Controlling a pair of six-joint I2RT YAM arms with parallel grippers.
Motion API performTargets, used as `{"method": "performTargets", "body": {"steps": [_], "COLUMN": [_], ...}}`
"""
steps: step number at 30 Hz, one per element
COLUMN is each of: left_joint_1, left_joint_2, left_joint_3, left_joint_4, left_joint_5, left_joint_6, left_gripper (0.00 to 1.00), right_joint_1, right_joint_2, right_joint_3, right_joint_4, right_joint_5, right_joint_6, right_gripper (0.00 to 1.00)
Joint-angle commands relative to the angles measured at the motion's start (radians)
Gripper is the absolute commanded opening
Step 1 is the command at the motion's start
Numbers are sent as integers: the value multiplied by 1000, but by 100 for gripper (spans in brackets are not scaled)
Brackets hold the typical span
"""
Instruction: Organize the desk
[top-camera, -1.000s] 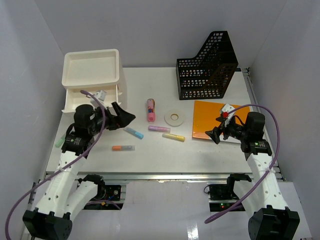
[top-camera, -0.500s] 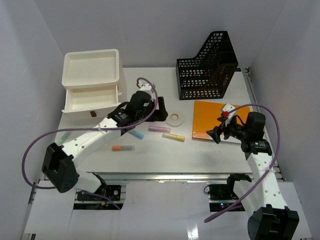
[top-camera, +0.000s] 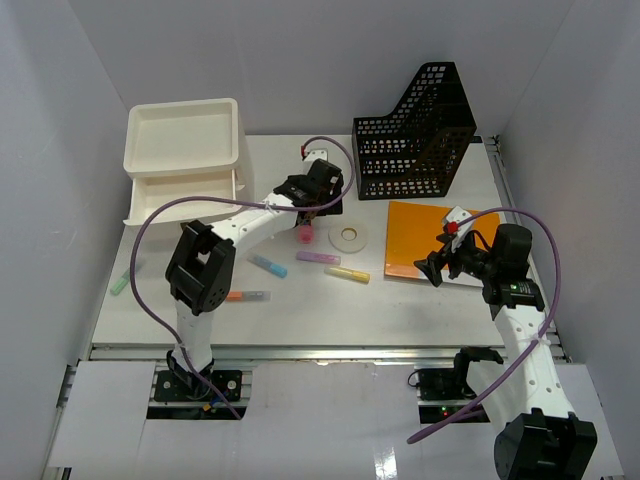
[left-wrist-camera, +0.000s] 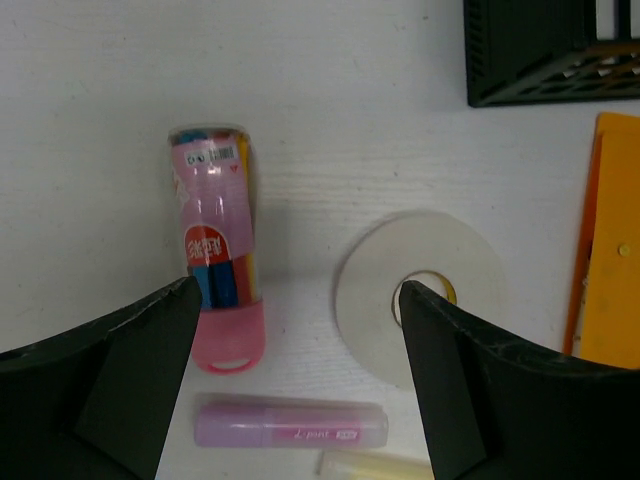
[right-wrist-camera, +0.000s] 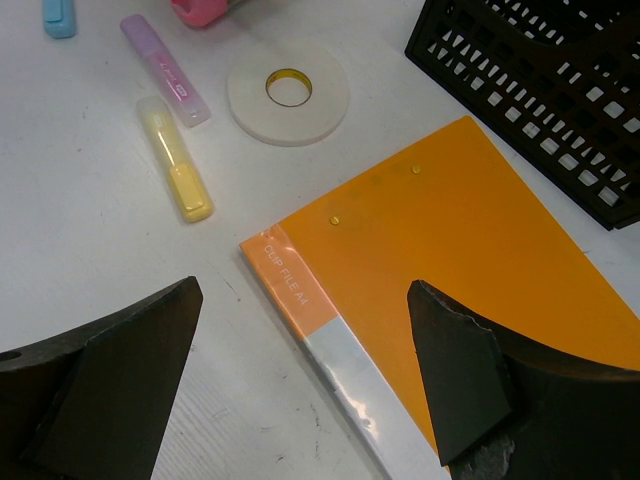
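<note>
Top view: the white rectangular desk (top-camera: 400, 310) lies under both grippers. The left gripper (top-camera: 312, 205) reaches far out over a clear pink plastic pen tube (top-camera: 303, 234), with a black mesh file holder (top-camera: 415, 130) just beyond it. The right gripper (top-camera: 435, 268) hovers at the edge of a flat orange clip file (top-camera: 420, 235).

Left wrist view: the 2 fingers are spread wide and empty. The pen tube lies ahead of one, a white tape roll (left-wrist-camera: 370, 290) ahead of the other, and a purple highlighter (left-wrist-camera: 290, 425) between them.

Right wrist view: the jaws are wide apart, gripping nothing, above the clip file's spine. A yellow highlighter (right-wrist-camera: 175, 170) lies ahead.
</note>
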Motion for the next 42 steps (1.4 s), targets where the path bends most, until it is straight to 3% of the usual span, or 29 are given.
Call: {"method": "performTargets", "body": {"steps": [1,9,21,25,29,32,37,42], "left_joint_1": [60,86,95,97,100,102,100,121], "left_joint_2": [46,136,174,176,163,111,-79,-353], "left_joint_3": [95,110,97,110,110,88,39,-97], "left_joint_4": [-70,-107,-121,-122,-106,-64,-15,65], "left_joint_5": [-31,0,90,110,182,281,345,314], "left_joint_6": [-11,-17,-25,-15,15,117,325,303], "left_gripper": [87,84,58,46,23,10,3,0], "right_joint_1": [-8,-10,-22,-25,-30,-33,-33,-33], "right_joint_2": [-3,2,6,3,-2,-6,-12,-12], "right_joint_3": [-2,-3,-2,-3,-4,-5,-5,-2], "right_joint_4": [9,9,9,10,9,9,7,6], "right_joint_5": [2,5,4,5,0,-4,-12,-18], "right_joint_6": [-6,-5,-2,-2,0,1,1,3], "right_gripper": [90,90,90,90,90,90,90,90]}}
